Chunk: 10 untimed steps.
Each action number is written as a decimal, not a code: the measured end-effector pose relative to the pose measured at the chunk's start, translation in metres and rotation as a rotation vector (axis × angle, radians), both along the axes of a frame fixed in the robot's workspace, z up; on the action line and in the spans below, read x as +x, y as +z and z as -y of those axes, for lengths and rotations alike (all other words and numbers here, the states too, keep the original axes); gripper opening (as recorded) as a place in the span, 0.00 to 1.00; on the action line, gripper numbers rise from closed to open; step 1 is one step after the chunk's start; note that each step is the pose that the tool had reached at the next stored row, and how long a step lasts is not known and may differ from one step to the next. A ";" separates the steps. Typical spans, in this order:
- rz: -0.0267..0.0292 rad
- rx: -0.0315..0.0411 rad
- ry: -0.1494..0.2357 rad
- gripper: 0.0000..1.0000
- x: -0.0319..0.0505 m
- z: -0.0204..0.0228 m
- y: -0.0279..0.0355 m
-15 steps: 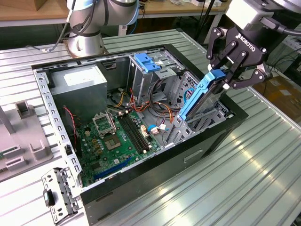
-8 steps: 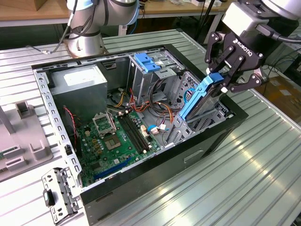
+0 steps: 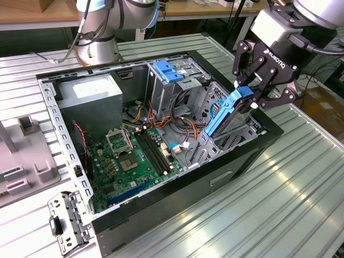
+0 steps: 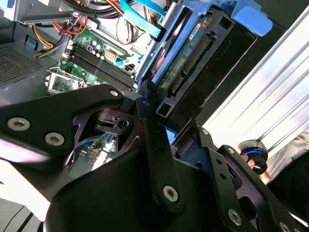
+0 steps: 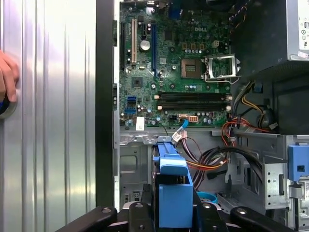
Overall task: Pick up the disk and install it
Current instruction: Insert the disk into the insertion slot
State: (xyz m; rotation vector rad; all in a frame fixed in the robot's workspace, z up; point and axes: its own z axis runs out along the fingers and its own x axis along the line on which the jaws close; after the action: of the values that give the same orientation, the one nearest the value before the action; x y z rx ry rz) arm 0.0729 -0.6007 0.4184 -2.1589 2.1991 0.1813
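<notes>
On a ribbed metal workbench (image 3: 279, 209), an open black computer case (image 3: 161, 207) lies on its side. The disk (image 3: 227, 115), edged in blue rails, leans steeply at the case's corner toward the exterior view's right. Its lower end is down among the bare metal drive cage (image 3: 236, 141) and its upper end is above the case rim. The gripper (image 3: 251, 94) has its jaws clamped on that upper blue end, and the second wrist view shows the drive's circuit-board face and connector (image 4: 193, 63).

The tilt looks like the chief hazard. If the rails meet the cage's guides at an angle, the drive could jam or twist in a grip that holds one end alone.

Loose orange, black and blue cables (image 3: 180, 122) run just beside the cage and could be pinched beneath the drive. The green motherboard (image 3: 134, 161) lies farther in, exposed to a dropped drive.

In the first wrist view, a person's hand (image 5: 7, 76) rests at the bench edge, well apart from the case.
</notes>
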 end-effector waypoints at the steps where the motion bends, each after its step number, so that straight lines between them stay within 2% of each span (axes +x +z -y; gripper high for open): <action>1: 0.0000 0.0000 0.000 0.37 0.0000 0.0000 -0.0019; 4: 0.0000 -0.0001 0.000 0.37 0.0000 0.0000 -0.0064; 10: 0.0000 0.0000 0.000 0.37 0.0000 0.0000 -0.0074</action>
State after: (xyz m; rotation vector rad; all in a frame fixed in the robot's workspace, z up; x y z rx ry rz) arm 0.0729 -0.6008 0.4110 -2.1589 2.1991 0.1813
